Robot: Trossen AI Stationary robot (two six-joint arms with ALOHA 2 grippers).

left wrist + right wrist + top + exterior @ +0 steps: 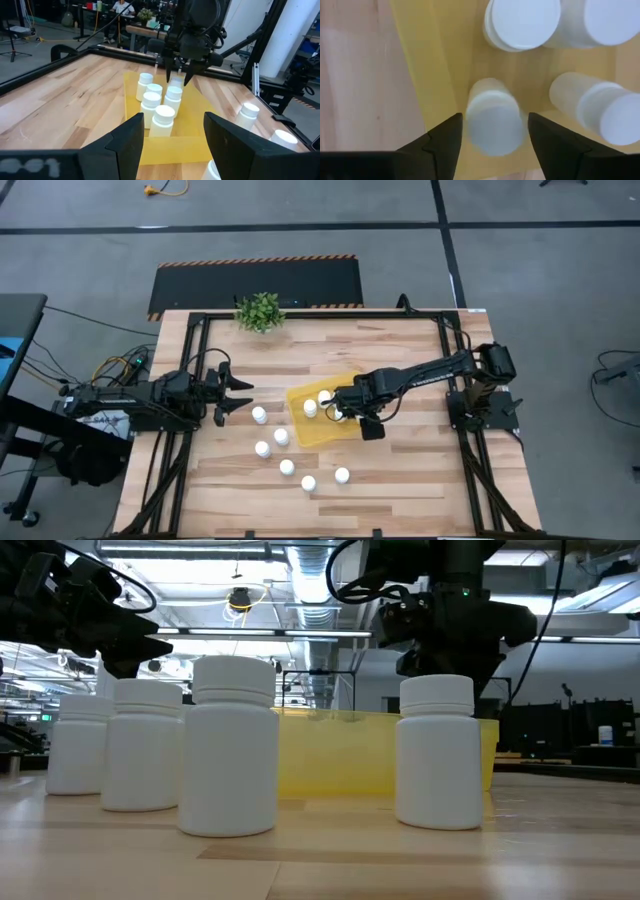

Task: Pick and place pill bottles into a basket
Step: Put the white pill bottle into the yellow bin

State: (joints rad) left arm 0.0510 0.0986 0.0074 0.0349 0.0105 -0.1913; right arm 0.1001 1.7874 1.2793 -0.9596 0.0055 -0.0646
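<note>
A few pill bottles (310,408) stand in the basket (345,383); six wait on the worktop (400,480). The right pincer (340,413) hangs apart over one; the left pincer (243,397) waits apart.

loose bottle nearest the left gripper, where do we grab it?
Probably best to grip the bottle across its round body just under the cap, coming from above with the open left gripper. It stands upright, cap up, and its neighbour stands apart, leaving room for both fingers.
</note>
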